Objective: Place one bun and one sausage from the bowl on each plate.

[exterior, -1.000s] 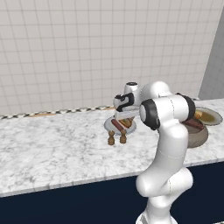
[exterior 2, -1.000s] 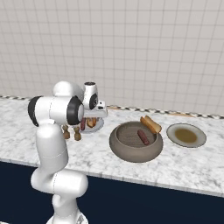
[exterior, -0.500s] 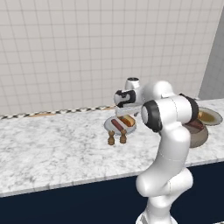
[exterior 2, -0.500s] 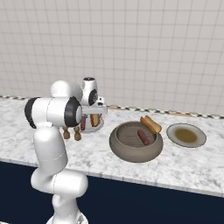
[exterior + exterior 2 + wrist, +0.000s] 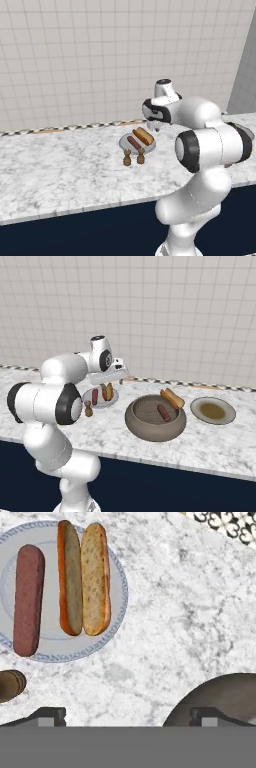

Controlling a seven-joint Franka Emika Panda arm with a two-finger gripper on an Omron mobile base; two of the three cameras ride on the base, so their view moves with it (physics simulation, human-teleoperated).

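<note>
Now, my gripper point(image 5: 127, 714): jaws spread wide, holding nothing, hovering above the marble counter point(image 5: 180, 612).
Shaker point(image 5: 10, 684): brown, at 9 o'clock in my hand view, just beside the grey plate.
Bowl point(image 5: 155, 417): rim at 4 o'clock from my fingertips; one sausage point(image 5: 163, 412) lies inside, one bun point(image 5: 172, 398) leans on its far rim.
Grey plate point(image 5: 117, 587): at 11 o'clock, carrying a sausage point(image 5: 28, 599) and a split bun point(image 5: 84, 577) side by side.
Tan plate point(image 5: 213, 410): at 3 o'clock from the bowl, apart from it.
</note>
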